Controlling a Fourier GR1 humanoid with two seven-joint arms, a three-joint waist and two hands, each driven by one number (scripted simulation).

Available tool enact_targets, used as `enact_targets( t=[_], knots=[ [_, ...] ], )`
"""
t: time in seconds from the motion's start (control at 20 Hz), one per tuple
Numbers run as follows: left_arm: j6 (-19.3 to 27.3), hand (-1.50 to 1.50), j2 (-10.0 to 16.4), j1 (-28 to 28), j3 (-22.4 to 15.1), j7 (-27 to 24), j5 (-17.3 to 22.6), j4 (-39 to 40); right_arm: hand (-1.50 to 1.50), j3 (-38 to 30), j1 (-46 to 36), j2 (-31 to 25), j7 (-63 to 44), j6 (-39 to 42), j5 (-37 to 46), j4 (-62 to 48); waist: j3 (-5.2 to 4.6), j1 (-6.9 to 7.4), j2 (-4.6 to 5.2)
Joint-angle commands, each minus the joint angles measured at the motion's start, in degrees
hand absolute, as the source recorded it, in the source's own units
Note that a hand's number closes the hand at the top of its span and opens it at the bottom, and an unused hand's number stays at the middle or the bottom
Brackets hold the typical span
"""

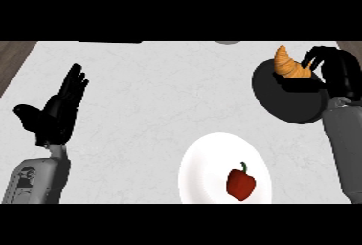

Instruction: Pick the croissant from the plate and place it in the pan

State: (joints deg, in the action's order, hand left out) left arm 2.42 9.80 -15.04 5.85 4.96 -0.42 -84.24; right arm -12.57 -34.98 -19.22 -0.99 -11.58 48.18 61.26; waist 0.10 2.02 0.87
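Inspecting the right hand [333,67], we find its fingers and thumb curled round the croissant [288,64], which stands tip-up over the far rim of the black pan [293,103]. Below the pan in the view, we note a white plate [203,162] carrying a red pepper [241,184]. We record the left hand [60,112] resting at the view's left, fingers straight and up.

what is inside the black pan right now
An orange croissant is at the pan's far rim, fingers of the right hand curled round its end. The hand covers the croissant's underside and the pan's right rim, so whether it rests on the pan cannot be seen.
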Motion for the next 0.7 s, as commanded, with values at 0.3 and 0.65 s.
enact_targets(
  t=[0.3, 0.65],
  knots=[
    [-0.2, 0.0, -1.0, -1.7, -1.6, 0.3, -0.7, 0.3, 1.5, -8.7, -11.0, -7.1, 15.5, -12.0, -1.4, -32.5, 0.2, 2.29, 0.95],
    [0.6, 0.0, -2.4, -3.1, -2.3, -1.0, -1.2, 1.4, -1.5, -11.9, -13.9, -6.4, 16.3, 2.2, -6.9, -43.6, 0.25, 2.35, 1.36]
  ],
)
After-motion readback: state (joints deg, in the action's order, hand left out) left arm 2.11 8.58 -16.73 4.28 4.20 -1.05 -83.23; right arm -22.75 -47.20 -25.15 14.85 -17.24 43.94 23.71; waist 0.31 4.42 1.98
